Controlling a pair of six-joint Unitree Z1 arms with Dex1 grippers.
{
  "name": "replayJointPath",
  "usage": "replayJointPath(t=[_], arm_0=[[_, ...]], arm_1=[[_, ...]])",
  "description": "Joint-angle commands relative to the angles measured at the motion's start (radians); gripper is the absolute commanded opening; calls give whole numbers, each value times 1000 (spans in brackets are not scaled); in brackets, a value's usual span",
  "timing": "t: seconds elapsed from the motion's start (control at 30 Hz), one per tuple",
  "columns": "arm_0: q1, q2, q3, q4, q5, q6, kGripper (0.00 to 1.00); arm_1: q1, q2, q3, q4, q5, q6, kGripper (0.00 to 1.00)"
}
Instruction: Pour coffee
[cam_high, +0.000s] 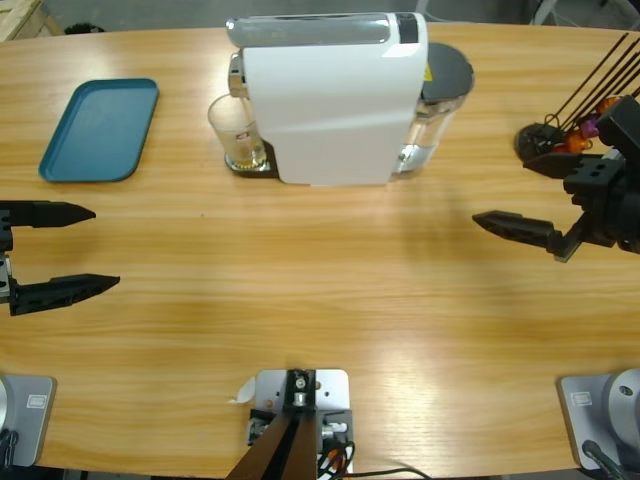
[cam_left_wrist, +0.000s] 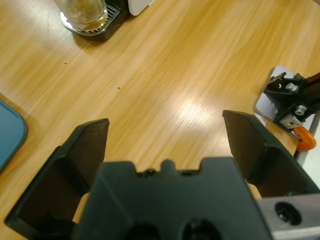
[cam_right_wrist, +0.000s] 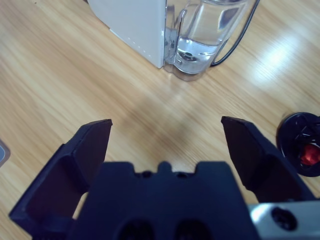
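A clear tumbler (cam_high: 238, 133) (cam_left_wrist: 81, 12) stands on the drip grille (cam_left_wrist: 102, 27) of the white coffee machine (cam_high: 335, 98) (cam_right_wrist: 132, 25), under its spout. A shallow amber layer of coffee (cam_high: 246, 155) (cam_left_wrist: 92, 21) lies in the bottom of the tumbler. My left gripper (cam_high: 100, 250) (cam_left_wrist: 165, 131) hovers open over bare table at the left edge, well short of the tumbler. My right gripper (cam_high: 512, 195) (cam_right_wrist: 166, 131) is open at the right, pointing toward the machine's clear water tank (cam_high: 432, 120) (cam_right_wrist: 200, 40). Neither holds anything.
A teal tray (cam_high: 100, 130) (cam_left_wrist: 7, 132) lies at the back left. A black capsule stand (cam_high: 545, 140) (cam_right_wrist: 301, 142) with wire rods and coloured capsules sits by the right gripper. A black cable (cam_right_wrist: 240, 35) runs behind the tank.
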Motion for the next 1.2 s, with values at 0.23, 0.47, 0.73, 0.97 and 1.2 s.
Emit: replayJointPath(t=[0.23,0.47,0.73,0.97,1.2], arm_0=[[58,-27,-59,-136,113,-61,1000],[93,18,-57,-364,130,-154,1000],[98,69,-65,-419,113,-177,1000],[98,51,-12,-419,117,-151,1000],[87,43,12,-418,97,-100,1000]], arm_1=[[15,-21,40,-24,4,-4,1000],[15,-5,44,-35,0,-4,1000],[15,20,44,-43,0,-4,1000],[15,30,44,-47,0,-4,1000],[15,32,44,-48,2,-4,1000]])
